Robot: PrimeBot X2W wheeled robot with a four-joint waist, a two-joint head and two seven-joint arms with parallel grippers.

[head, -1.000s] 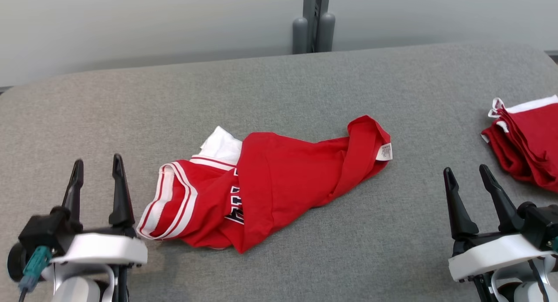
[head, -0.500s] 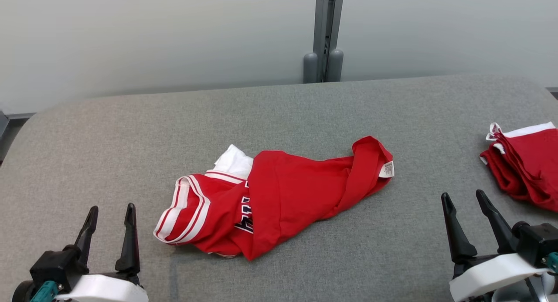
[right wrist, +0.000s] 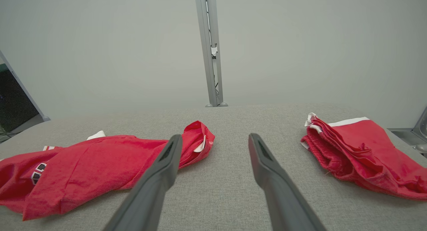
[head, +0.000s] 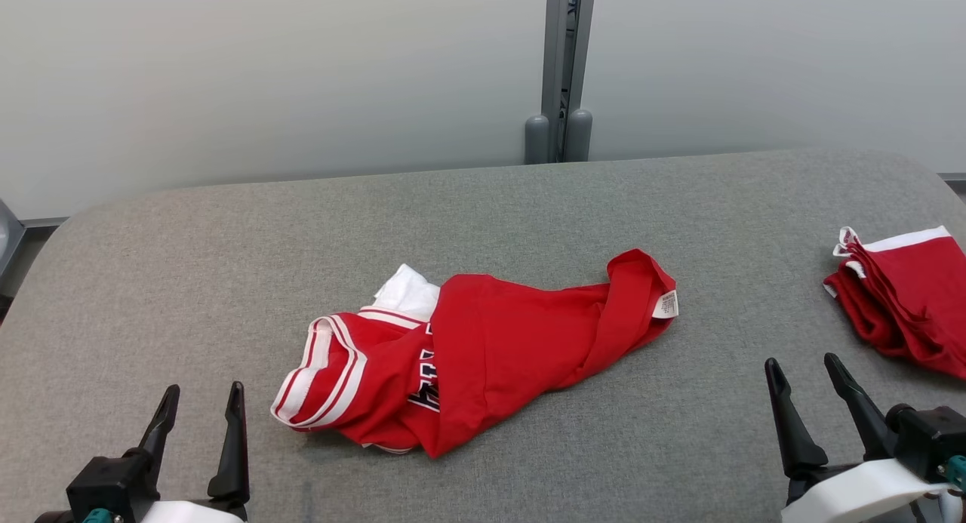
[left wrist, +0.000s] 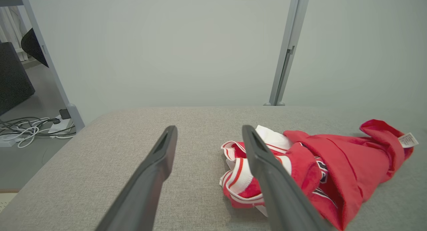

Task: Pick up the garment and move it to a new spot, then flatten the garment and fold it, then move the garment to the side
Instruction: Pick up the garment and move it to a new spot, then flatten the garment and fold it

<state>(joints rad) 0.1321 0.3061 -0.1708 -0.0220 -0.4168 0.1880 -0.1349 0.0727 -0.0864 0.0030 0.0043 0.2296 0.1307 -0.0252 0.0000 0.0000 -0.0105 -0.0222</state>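
Crumpled red garment (head: 483,349) lying mid-table, between two open, empty grippers.

At lower left, left gripper (head: 204,391) with jaws spread wide, holding nothing, over the near part of the grey fabric table (head: 151,266), near the garment's striped end but clear of it. In the middle, garment bunched into a long diagonal heap: red-and-white striped trim (head: 317,372) at its left end, a white patch (head: 407,293) poking out behind, dark lettering half lost in a fold, a small white label (head: 666,304) at the upper right end. Behind, a grey post (head: 562,70) against a pale wall. At lower right, right gripper (head: 800,363) likewise wide open and empty, well apart from the garment. At far right, a second red cloth (head: 906,312) with white edging, loosely folded by the table's edge, just beyond the right gripper.
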